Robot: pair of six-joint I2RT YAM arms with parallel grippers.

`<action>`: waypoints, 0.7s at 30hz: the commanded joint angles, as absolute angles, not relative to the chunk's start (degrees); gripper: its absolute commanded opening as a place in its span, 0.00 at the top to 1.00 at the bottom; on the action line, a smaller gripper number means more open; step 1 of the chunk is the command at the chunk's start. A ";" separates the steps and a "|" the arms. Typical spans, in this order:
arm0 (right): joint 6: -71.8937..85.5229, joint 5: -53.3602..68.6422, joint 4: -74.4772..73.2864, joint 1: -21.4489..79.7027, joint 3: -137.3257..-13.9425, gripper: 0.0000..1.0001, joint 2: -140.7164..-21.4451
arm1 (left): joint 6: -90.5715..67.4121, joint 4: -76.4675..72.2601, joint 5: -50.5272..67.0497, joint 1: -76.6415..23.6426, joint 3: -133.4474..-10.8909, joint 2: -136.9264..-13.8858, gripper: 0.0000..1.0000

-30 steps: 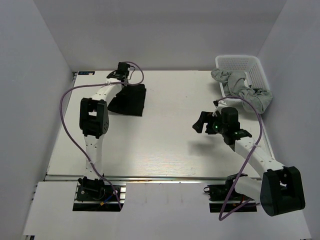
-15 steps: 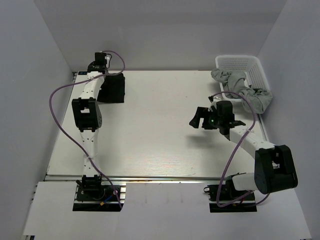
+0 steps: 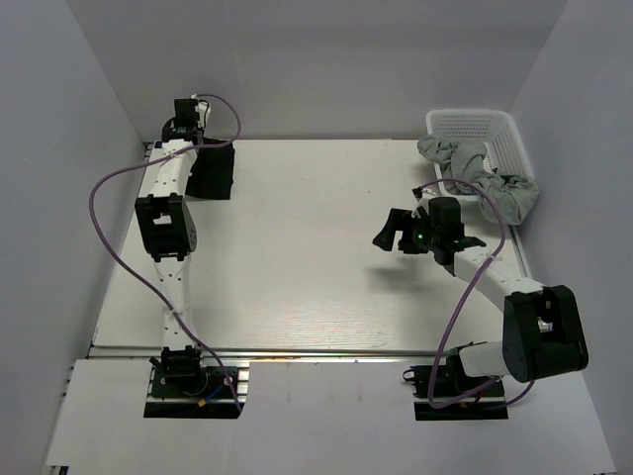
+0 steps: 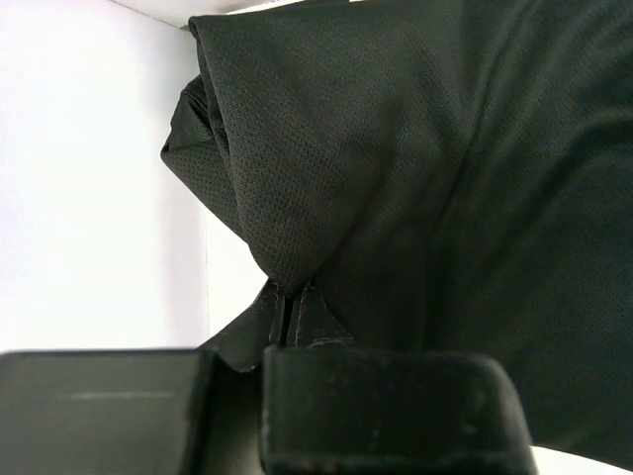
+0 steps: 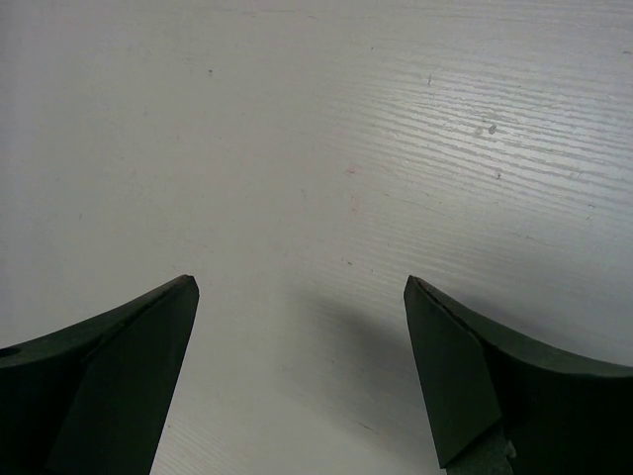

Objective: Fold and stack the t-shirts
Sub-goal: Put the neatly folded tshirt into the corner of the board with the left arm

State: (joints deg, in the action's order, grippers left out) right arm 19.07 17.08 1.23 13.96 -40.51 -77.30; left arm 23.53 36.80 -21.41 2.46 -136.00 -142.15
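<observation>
The black t-shirt (image 3: 214, 171) lies bunched at the far left corner of the table (image 3: 297, 267). My left gripper (image 3: 204, 144) is shut on its far edge. In the left wrist view the black fabric (image 4: 415, 168) fills much of the frame and is pinched between the closed fingers (image 4: 287, 315). Light grey t-shirts (image 3: 485, 178) hang crumpled in and over the white basket (image 3: 475, 123) at the far right. My right gripper (image 3: 390, 231) hovers open and empty over the bare table right of centre. Its fingertips (image 5: 173, 307) stand wide apart.
White walls close in the table on the left, back and right. The left gripper and the black shirt are close to the left wall (image 4: 89, 198). Purple cables (image 3: 109, 213) loop off both arms.
My left gripper has pulled the black t-shirt left and back into the far left corner. My right arm has drawn back a little, its gripper still open.
</observation>
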 commanded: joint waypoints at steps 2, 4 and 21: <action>20.39 18.46 3.51 13.80 -42.36 0.10 -76.55 | 24.79 34.63 -22.85 3.42 -138.34 -140.36 1.00; 20.83 18.81 3.69 13.80 -42.27 0.10 -76.38 | 24.79 33.23 -23.55 4.04 -138.34 -140.88 1.00; 22.06 21.18 5.01 13.80 -42.45 0.10 -77.87 | 28.04 29.19 -25.91 6.24 -137.20 -140.98 0.78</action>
